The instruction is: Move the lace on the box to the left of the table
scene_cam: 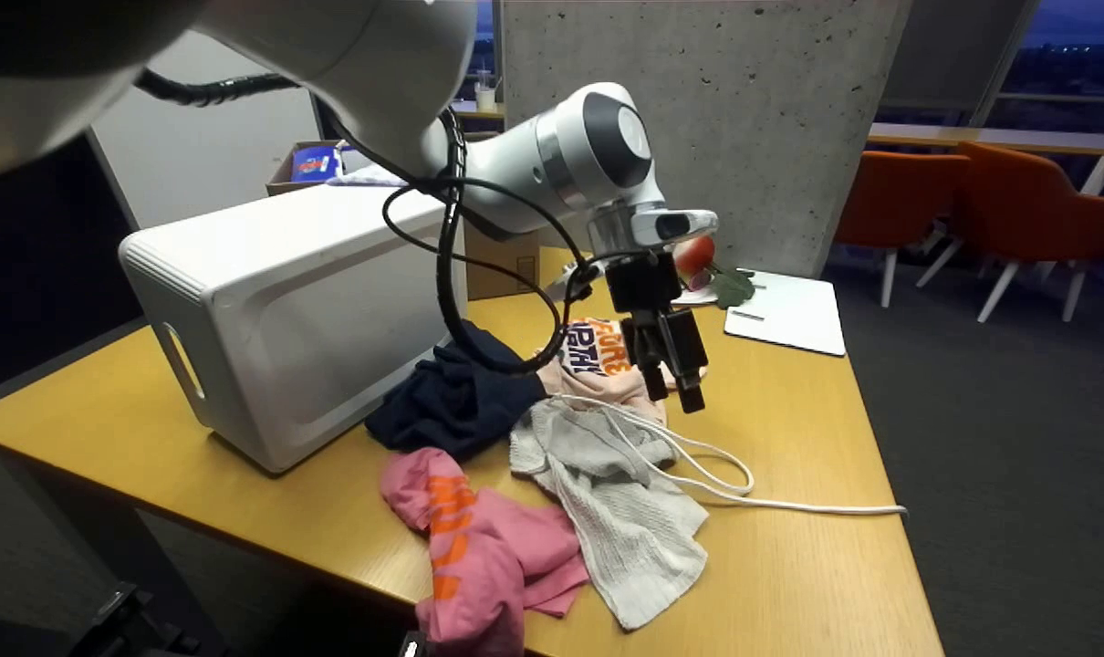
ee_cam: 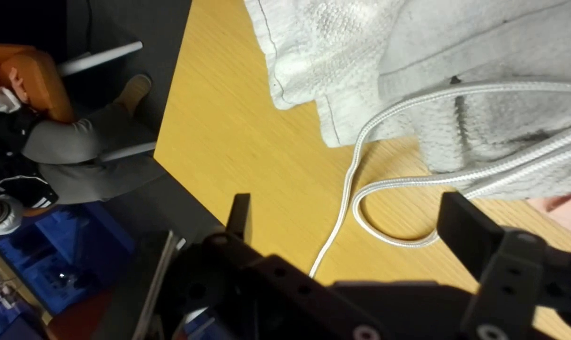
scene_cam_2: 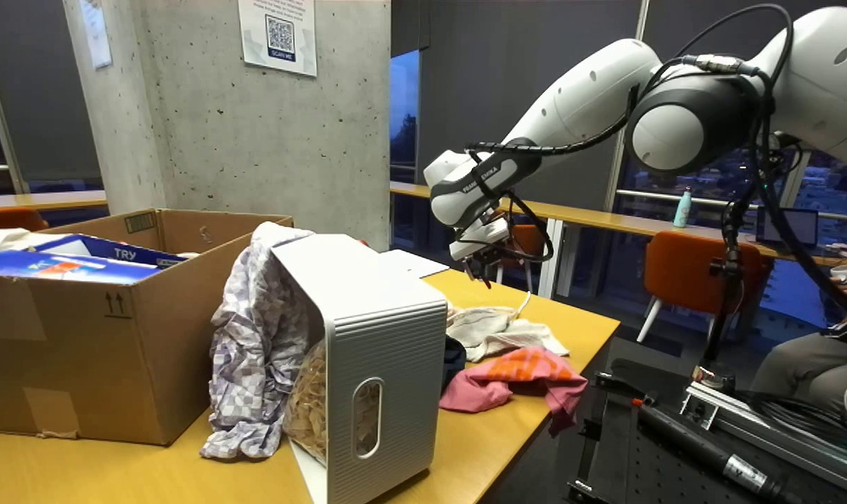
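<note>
Wooden tabletop (scene_cam: 789, 566): my pincer (scene_cam: 673, 392), spread wide, hangs above white lace (ee_cam: 422, 181), prob. approach step, w/ lowering & grip req'd next.

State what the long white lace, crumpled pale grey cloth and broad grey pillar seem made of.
Long white lace: probably braided textile, faint sheen; its weave shows.
Crumpled pale grey cloth: matte fabric, perhaps cotton; nubbly, with a stitched edge.
Broad grey pillar: likely bare concrete, matte; small dark pits.
</note>
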Robot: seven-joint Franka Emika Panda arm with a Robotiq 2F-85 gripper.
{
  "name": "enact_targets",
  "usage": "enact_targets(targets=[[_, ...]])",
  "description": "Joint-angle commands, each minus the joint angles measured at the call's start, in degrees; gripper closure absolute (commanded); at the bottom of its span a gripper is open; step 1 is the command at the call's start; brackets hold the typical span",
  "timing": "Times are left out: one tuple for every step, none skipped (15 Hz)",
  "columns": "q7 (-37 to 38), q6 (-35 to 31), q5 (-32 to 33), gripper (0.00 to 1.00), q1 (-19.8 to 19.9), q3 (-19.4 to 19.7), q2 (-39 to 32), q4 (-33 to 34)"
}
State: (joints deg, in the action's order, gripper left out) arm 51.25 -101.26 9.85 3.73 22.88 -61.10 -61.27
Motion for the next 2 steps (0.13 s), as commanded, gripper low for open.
enact_targets(targets=[[-0.2,1.8,1.0,0.00,-2.1,0.7,4.9,-4.3],[-0.2,2.0,0.9,0.00,-2.2,0.7,5.2,-4.3]])
